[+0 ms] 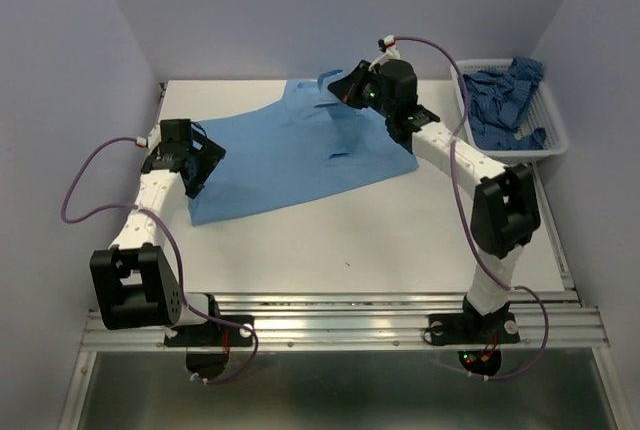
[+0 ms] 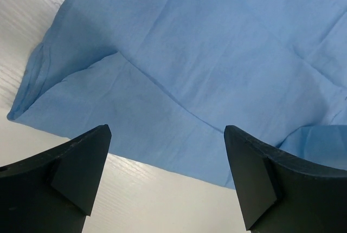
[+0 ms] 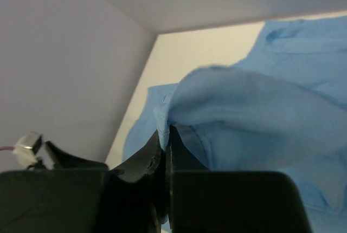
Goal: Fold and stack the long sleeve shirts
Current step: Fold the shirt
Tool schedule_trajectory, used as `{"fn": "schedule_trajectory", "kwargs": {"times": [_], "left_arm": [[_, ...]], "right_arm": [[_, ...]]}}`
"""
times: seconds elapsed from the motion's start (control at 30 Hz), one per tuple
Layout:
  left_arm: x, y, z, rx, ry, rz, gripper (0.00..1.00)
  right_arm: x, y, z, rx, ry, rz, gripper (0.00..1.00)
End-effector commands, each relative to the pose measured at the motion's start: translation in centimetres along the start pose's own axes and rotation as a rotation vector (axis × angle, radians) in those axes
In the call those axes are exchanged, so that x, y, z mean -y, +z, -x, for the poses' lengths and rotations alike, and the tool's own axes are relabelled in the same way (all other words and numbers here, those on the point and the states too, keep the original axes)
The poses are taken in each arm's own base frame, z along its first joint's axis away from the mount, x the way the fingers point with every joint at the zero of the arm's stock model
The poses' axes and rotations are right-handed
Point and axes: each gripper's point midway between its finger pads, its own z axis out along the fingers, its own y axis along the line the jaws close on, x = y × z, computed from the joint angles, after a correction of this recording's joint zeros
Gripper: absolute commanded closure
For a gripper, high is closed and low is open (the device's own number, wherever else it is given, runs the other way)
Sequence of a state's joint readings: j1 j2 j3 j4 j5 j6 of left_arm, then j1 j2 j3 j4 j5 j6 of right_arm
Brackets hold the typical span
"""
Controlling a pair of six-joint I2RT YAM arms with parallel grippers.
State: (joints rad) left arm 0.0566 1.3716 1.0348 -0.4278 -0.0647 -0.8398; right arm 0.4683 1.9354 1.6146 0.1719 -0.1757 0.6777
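The right gripper is pinched tight on a fold of the light blue shirt, jaws shut with cloth bunched over the fingertips. It holds that fold lifted clear at the shirt's collar end, and my guess is it means to carry a shoulder or sleeve across for a fold. Over the shirt's left corner the left gripper hangs with its jaws spread wide and nothing between them, looking down on the hem edge. It seems placed there to take that corner, or to pin it while the other arm pulls. The shirt itself lies spread on the table, mostly flat and set at a slant, with one layer doubled over along its left side. Off the shirt's right side sits the white mesh basket, the darker patterned shirt crumpled inside it, not yet folded. Now, room to move: on the shirt's near side the table shows bare, good space for folding toward the arms. Beyond the shirt's far edge the back wall stands close, so the pull wants to come forward or leftward. The right arm runs between shirt and basket, just beside the rim, and that's the spot to watch.
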Motion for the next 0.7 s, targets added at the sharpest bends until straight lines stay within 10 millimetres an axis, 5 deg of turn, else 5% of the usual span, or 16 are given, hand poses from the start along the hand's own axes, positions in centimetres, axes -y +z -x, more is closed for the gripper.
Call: {"fn": "schedule_trajectory", "kwargs": {"times": [0.0, 0.13, 0.27, 0.33, 0.37, 0.5, 0.67], "left_arm": [[1.4, -1.8, 0.1, 0.011, 0.063, -0.106, 0.01], [2.5, -2.7, -0.8, -0.008, 0.089, -0.188, 0.01], [2.6, -3.0, -1.6, -0.023, 0.12, -0.214, 0.01], [2.3, -3.0, -2.0, -0.033, 0.132, -0.215, 0.01], [1.9, -2.9, -2.4, -0.043, 0.138, -0.213, 0.01], [1.5, -3.0, -3.2, -0.059, 0.158, -0.219, 0.01], [0.3, -3.0, -4.8, -0.088, 0.18, -0.211, 0.01]], "right_arm": [[-12.4, -8.2, 11.9, 0.347, -0.069, 0.282, 0.99], [-13.5, -12.4, 14.9, 0.431, -0.059, 0.218, 0.96], [-11.0, -14.6, 13.3, 0.423, -0.013, 0.123, 0.96], [-8.9, -15.3, 10.1, 0.354, 0.017, 0.088, 0.95], [-6.3, -14.9, 7.2, 0.296, 0.036, 0.035, 0.95], [-3.7, -16.4, 2.1, 0.19, 0.098, 0.014, 0.94], [2.3, -17.9, -6.9, 0.011, 0.178, -0.094, 0.91]]}}
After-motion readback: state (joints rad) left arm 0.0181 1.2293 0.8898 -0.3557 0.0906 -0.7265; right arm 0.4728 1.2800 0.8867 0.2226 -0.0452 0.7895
